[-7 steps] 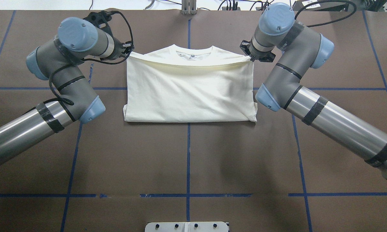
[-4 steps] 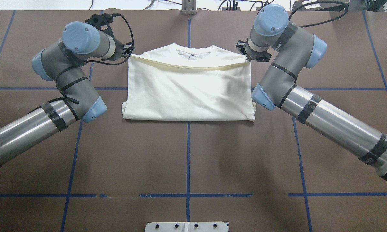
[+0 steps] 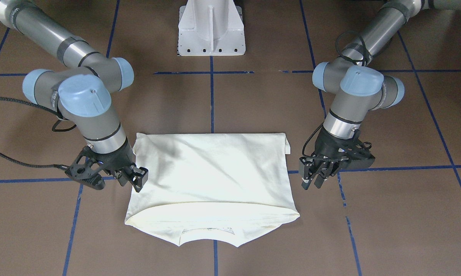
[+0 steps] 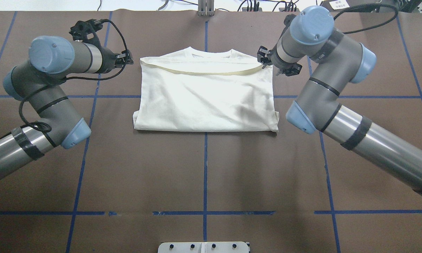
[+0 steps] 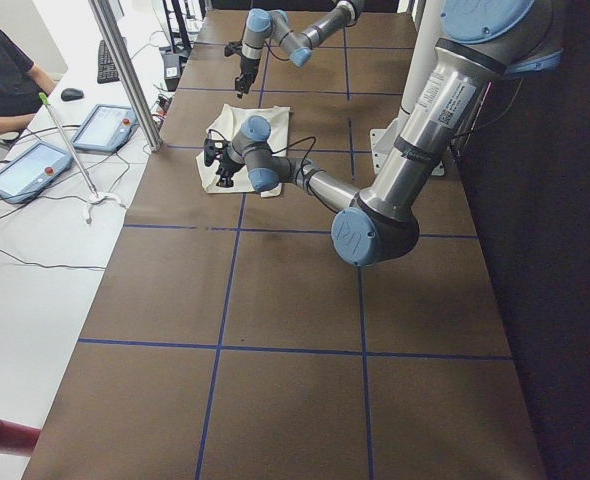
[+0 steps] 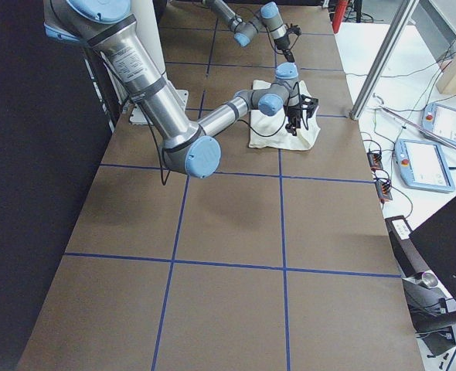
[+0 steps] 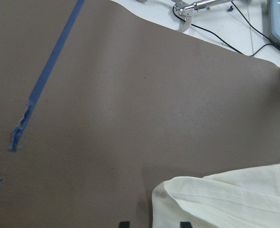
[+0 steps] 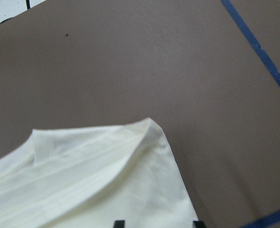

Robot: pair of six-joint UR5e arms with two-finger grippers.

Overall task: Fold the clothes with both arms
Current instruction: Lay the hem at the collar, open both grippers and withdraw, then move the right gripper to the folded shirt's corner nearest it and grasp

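Shirt, one; left pincer, right pincer.

The T-shirt is soft, matt cream cloth, lightly creased, with stitched hems and a ribbed neckband at its far edge. Under it the tabletop wears a dull brown covering, smooth and paper-like, without shine. The lines on it are matt blue tape, torn and frayed at one spot in the left wrist view. The left arm and right arm have tubes of bright, glossy metal wrapped with black tape bands; their joints are matt grey, capped in smooth light-blue plastic. The left claw and right claw look like matt black plastic. The pedestal is smooth, white and painted-looking.
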